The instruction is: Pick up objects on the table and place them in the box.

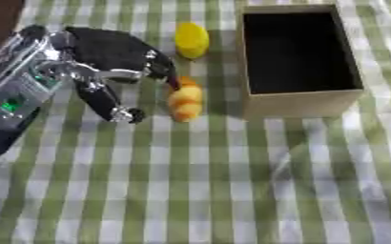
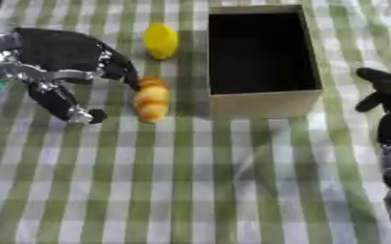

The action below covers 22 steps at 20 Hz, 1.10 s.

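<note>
The worktop cloth (image 1: 199,181) has green and white checks; the box (image 1: 299,102) is tan outside, black inside; one object (image 1: 191,40) is yellow.

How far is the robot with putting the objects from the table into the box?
Nothing looks done yet: the box appears empty inside. In hand: the left hand is beside the orange-and-yellow object, fingers reaching to its top end, but the object lies on the tablecloth. Left to do: that object and the yellow object beside the box. The right hand waits at the right edge, holding nothing.
</note>
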Each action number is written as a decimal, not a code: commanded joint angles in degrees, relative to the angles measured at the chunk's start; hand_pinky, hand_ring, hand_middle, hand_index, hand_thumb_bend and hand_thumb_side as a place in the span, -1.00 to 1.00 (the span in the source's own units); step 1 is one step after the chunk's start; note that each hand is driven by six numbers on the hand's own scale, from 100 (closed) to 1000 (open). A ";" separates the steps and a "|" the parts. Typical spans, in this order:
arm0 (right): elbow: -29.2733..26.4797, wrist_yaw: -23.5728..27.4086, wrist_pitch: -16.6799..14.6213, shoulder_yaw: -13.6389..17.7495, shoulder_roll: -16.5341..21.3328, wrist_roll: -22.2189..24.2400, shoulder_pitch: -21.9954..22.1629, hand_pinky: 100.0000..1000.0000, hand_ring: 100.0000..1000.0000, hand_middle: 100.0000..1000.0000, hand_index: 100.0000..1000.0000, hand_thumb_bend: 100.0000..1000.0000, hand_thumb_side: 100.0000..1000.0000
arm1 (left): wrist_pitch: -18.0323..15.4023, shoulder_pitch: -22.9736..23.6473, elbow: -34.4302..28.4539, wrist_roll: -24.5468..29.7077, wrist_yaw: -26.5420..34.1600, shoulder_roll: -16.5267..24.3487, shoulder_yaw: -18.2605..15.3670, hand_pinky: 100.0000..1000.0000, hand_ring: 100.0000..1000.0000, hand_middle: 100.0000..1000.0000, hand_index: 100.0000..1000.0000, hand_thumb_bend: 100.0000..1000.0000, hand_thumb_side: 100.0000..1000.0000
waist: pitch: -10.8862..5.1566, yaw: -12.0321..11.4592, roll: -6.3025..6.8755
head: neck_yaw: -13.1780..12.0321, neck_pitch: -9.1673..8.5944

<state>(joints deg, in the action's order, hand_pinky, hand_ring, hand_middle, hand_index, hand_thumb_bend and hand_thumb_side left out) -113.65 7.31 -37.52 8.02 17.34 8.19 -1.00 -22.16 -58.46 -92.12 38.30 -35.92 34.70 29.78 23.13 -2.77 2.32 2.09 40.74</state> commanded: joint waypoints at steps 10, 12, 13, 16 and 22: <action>-0.95 2.72 1.35 -0.54 0.85 1.29 -1.54 0.85 0.62 -0.16 0.44 -1.00 -0.05 | -4.13 -5.34 14.56 1.08 -5.79 -8.65 -0.30 0.58 0.68 0.62 0.80 -0.45 -0.90 | -0.66 1.02 0.06 | -1.24 -0.53; -0.95 3.06 1.65 -0.55 0.86 1.57 -1.72 0.85 0.62 -0.16 0.44 -1.00 -0.05 | -5.01 -5.39 16.54 1.00 -6.73 -9.45 -0.40 0.58 0.68 0.62 0.79 -0.48 -0.90 | -0.58 1.10 0.13 | -1.32 -0.56; -0.95 3.21 1.79 -0.53 0.84 1.67 -1.78 0.86 0.62 -0.16 0.44 -1.00 -0.06 | -5.46 -5.38 17.34 1.13 -6.99 -9.71 -0.43 0.58 0.68 0.61 0.79 -0.48 -0.90 | -0.54 1.14 0.15 | -1.34 -0.58; -0.95 3.63 2.30 -0.60 0.73 1.93 -1.96 0.86 0.62 -0.17 0.44 -1.00 -0.06 | -6.44 -5.44 19.57 1.79 -8.04 -10.51 -0.60 0.57 0.68 0.61 0.79 -0.47 -0.89 | -0.47 1.21 0.18 | -1.44 -0.61; -0.95 4.03 3.04 -0.97 0.49 2.92 -2.14 0.86 0.62 -0.18 0.44 -1.00 -0.06 | -7.25 -5.03 22.75 0.43 -9.78 -12.22 -1.11 0.52 0.62 0.52 0.71 -0.69 -0.86 | -0.32 1.32 0.02 | -1.69 -0.66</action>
<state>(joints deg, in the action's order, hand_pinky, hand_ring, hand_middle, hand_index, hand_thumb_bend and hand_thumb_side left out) -113.65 10.93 -34.59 6.99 17.34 10.86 -2.99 -26.79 -62.58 -69.71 36.65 -45.08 22.29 29.36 23.80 -1.55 2.64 0.58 40.67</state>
